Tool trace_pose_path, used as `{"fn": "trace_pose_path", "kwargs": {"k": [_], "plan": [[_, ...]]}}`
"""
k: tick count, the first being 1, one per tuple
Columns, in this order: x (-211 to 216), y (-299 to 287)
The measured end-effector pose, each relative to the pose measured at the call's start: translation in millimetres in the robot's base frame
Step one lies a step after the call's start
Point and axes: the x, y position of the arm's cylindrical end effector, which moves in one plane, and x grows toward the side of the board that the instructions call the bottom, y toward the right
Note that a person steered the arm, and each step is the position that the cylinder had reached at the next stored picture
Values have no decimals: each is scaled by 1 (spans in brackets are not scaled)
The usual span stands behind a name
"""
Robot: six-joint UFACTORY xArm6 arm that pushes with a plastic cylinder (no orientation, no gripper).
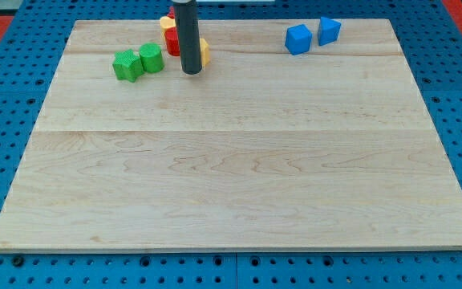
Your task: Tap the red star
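Note:
My rod comes down from the view's top and my tip [191,71] rests on the wooden board near its top edge. Behind the rod sits a tight cluster: a red block [171,42], its shape mostly hidden by the rod, a yellow block [167,22] above it and another yellow block [204,52] showing just right of the rod. My tip is just below and right of the red block, very close to it; contact cannot be told.
Two green blocks [127,66] [151,58] sit side by side left of my tip. Two blue blocks [297,38] [329,30] sit at the top right. The board [239,177] lies on a blue pegboard.

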Motion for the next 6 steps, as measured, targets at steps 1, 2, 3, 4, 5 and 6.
{"fn": "trace_pose_path", "kwargs": {"k": [1,2,3,4,5,6], "plan": [[16,31],[-14,92],[-52,91],[-96,89],[-124,66],[-123,44]]}}
